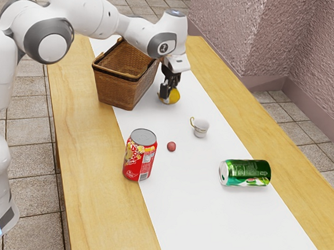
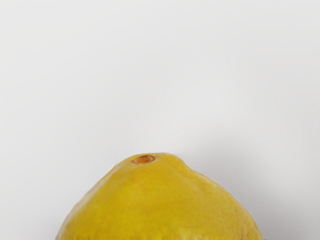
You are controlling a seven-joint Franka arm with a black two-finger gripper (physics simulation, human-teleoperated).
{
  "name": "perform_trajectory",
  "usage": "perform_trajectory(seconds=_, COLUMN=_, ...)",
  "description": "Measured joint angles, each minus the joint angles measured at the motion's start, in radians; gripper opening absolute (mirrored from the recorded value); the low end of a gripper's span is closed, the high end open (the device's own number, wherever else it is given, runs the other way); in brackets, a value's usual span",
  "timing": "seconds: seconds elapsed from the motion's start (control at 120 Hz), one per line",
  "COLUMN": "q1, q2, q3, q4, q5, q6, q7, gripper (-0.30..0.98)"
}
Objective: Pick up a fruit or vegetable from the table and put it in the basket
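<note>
Closest to the wrist camera, the lemon sits at the claw, over the white runner. Its stem-scar end points out from beneath the claw; the long axis looks roughly level. I can't tell whether the claw is spread or pinching. I judge this the grasping step: secure, lift, then clear the wicker basket rim beside it.
</note>
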Motion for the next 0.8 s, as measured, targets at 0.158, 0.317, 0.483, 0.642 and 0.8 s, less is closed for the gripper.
perform_trajectory(seconds=0.158, q1=-0.001, q2=-0.003, q3=-0.001, q4=0.0, q5=0.0, q6=0.007, q7=-0.008, gripper=0.21)
perform_trajectory(seconds=0.317, q1=-0.002, q2=-0.068, q3=-0.002, q4=0.0, q5=0.0, q6=-0.005, q7=-0.015, gripper=0.21)
perform_trajectory(seconds=0.483, q1=0.024, q2=-0.101, q3=0.003, q4=0.0, q5=0.002, q6=-0.028, q7=-0.019, gripper=0.22)
perform_trajectory(seconds=0.642, q1=0.002, q2=-0.094, q3=-0.021, q4=0.045, q5=-0.001, q6=-0.041, q7=-0.021, gripper=0.22)
perform_trajectory(seconds=0.8, q1=-0.006, q2=-0.215, q3=-0.025, q4=0.049, q5=0.001, q6=-0.071, q7=-0.024, gripper=0.21)
